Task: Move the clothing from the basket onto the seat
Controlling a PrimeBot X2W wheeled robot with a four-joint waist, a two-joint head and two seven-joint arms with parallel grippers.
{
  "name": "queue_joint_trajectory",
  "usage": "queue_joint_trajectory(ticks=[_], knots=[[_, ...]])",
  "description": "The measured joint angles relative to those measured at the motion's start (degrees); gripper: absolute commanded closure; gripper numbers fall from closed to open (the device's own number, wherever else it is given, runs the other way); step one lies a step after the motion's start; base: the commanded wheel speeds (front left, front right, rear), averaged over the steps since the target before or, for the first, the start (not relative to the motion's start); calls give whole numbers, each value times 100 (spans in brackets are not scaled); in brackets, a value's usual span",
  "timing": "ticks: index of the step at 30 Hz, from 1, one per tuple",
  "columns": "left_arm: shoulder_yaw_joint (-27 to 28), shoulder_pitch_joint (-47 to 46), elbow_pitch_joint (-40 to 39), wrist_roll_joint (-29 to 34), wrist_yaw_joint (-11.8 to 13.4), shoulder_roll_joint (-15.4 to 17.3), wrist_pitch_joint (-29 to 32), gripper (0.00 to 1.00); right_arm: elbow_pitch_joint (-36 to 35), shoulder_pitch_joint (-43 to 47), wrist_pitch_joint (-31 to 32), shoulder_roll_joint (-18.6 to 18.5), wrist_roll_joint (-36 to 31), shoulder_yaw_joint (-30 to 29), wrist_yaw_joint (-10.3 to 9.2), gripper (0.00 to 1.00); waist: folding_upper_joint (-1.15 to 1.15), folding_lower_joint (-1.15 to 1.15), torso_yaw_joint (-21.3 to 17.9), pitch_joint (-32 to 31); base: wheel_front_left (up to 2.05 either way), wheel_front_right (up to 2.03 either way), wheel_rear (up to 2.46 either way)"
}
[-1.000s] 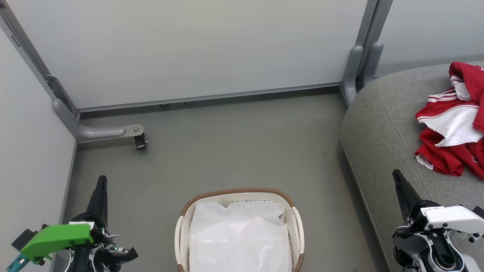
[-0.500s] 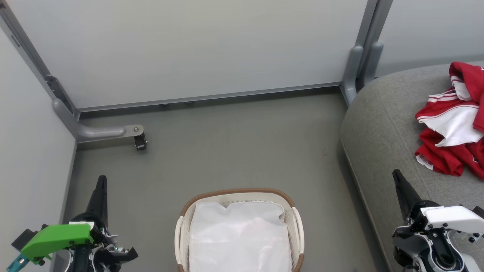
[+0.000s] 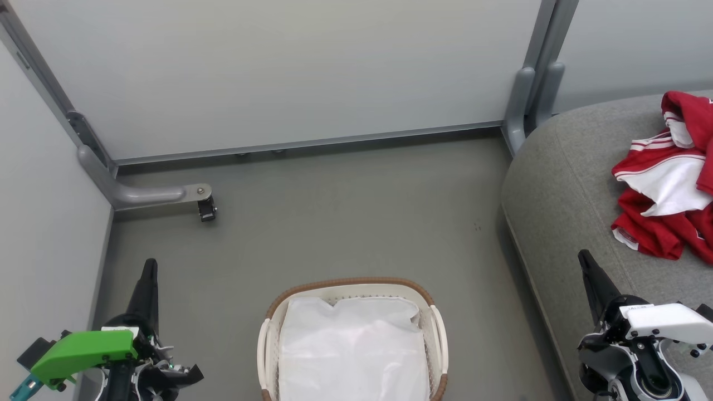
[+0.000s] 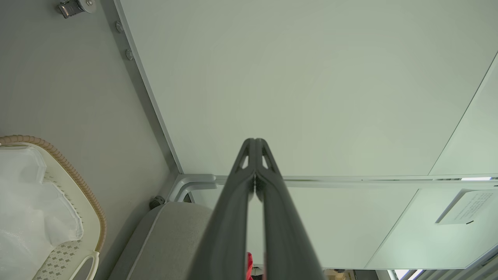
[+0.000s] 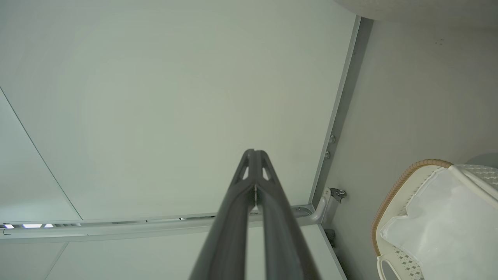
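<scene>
Lying crumpled on the far right of the seat, the clothing is a soft red heap with white panels and stripes. It is well apart from the basket, which stands on the floor near the middle with a white liner inside it. Judging by its loose folds, the fabric is light, limp and probably a little slick. It should sag and trail when lifted instead of keeping its shape, and nothing in it looks breakable. A raised fold or bunched ridge at the top of the heap seems the best place to pinch, since thin fingers could slide off a flat white panel. The left fingers, at the near left, are pressed together and hold nothing. The right fingers, at the near right by the seat's edge, are likewise pressed together and empty. With the garments on the cushion, no move is under way.
</scene>
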Motion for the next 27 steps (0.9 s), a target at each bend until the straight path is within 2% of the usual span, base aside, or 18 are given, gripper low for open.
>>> queue_joint_trajectory(ticks=[27], knots=[[0,0,0,0,0,0,0,100,0,0,0,0,0,0,0,100,0,0,0,0,0,0,0]])
